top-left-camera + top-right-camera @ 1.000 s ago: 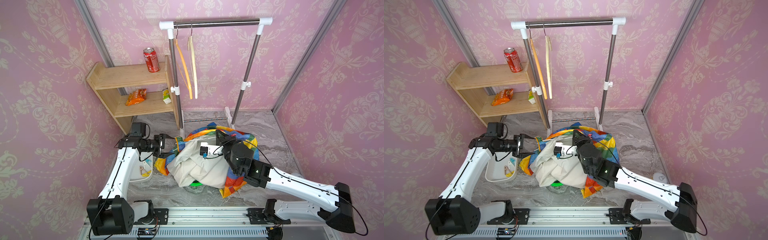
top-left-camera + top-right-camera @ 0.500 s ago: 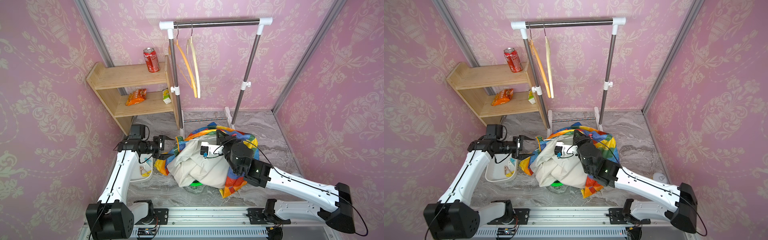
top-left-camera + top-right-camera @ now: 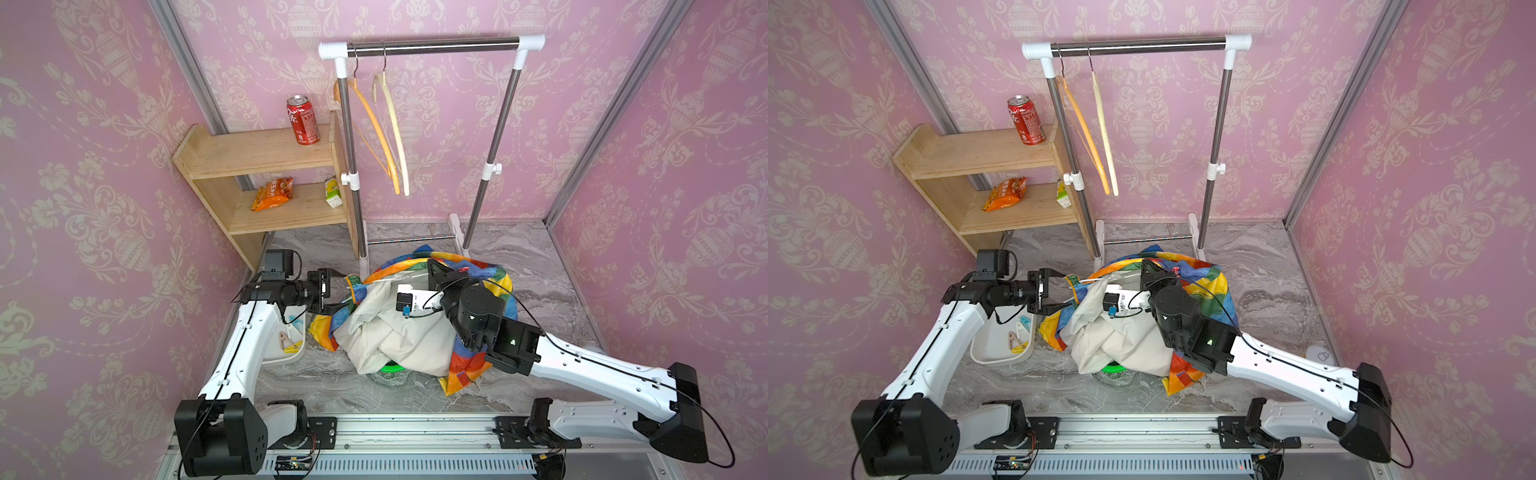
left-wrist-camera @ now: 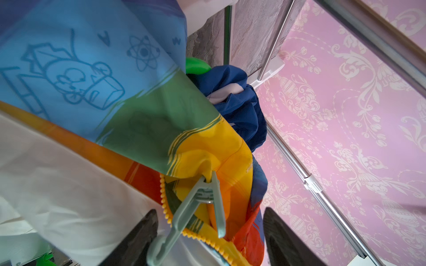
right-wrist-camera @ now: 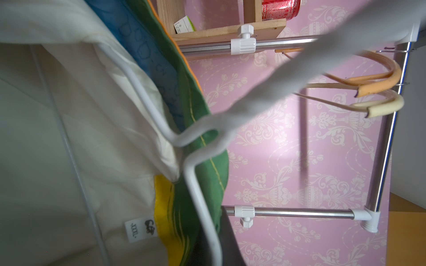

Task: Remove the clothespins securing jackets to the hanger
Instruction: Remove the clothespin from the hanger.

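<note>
My right gripper [image 5: 214,241] is shut on a white wire hanger [image 5: 147,101] and holds it up with the rainbow patchwork jacket [image 3: 469,365], whose cream lining faces outward. In a top view the right gripper [image 3: 436,268] sits at the jacket's top. A pale blue-green clothespin [image 4: 202,202] pinches the jacket's zipper edge. My left gripper [image 4: 210,214] is open, and the clothespin's handles lie between its fingers [image 4: 147,228] without touching. Both top views show the left gripper [image 3: 337,291] [image 3: 1059,291] at the jacket's left edge. A dark blue jacket [image 4: 237,103] lies bunched below.
A white tray [image 3: 272,353] under the left arm holds loose clothespins [image 3: 291,343]. A green object [image 3: 390,368] peeks from under the jacket. Behind stand a clothes rack [image 3: 432,45] with two empty hangers [image 3: 390,124] and a wooden shelf [image 3: 257,153] with a can [image 3: 302,120].
My left gripper has barely moved at the jacket's edge. The empty hangers on the rail have swung. The right arm has moved slightly left.
</note>
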